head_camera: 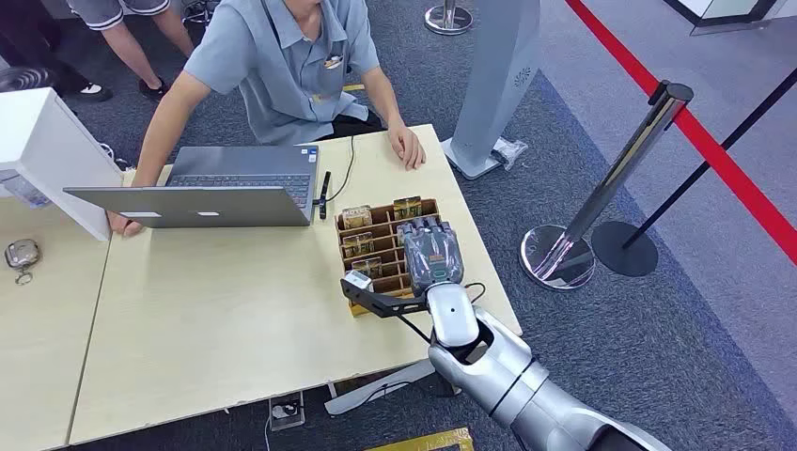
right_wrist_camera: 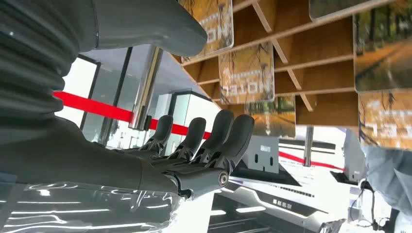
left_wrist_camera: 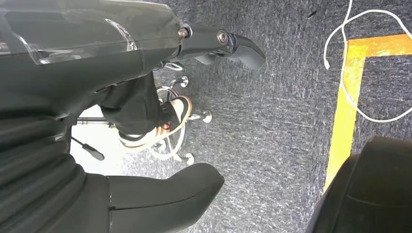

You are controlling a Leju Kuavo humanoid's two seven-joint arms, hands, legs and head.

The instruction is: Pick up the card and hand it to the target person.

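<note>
Several cards with an autumn-tree print stand in a wooden rack (head_camera: 383,229) near the table's right edge; one card (head_camera: 356,217) is in a far slot, another card (head_camera: 358,244) is nearer. My right hand (head_camera: 430,252) hovers over the rack's right column, fingers stretched forward, holding nothing. In the right wrist view its fingers (right_wrist_camera: 214,141) and thumb (right_wrist_camera: 160,26) are apart, with a card (right_wrist_camera: 246,73) close by the thumb. A person (head_camera: 291,56) in a grey-blue shirt sits behind the table, one hand (head_camera: 409,148) resting on it. My left hand (left_wrist_camera: 160,191) hangs over the carpet, holding nothing.
An open laptop (head_camera: 235,183) sits in front of the person, left of the rack. A white box (head_camera: 42,146) and a small metal object (head_camera: 21,256) are on the left table. A stanchion (head_camera: 606,183) and a grey post (head_camera: 493,85) stand right of the table.
</note>
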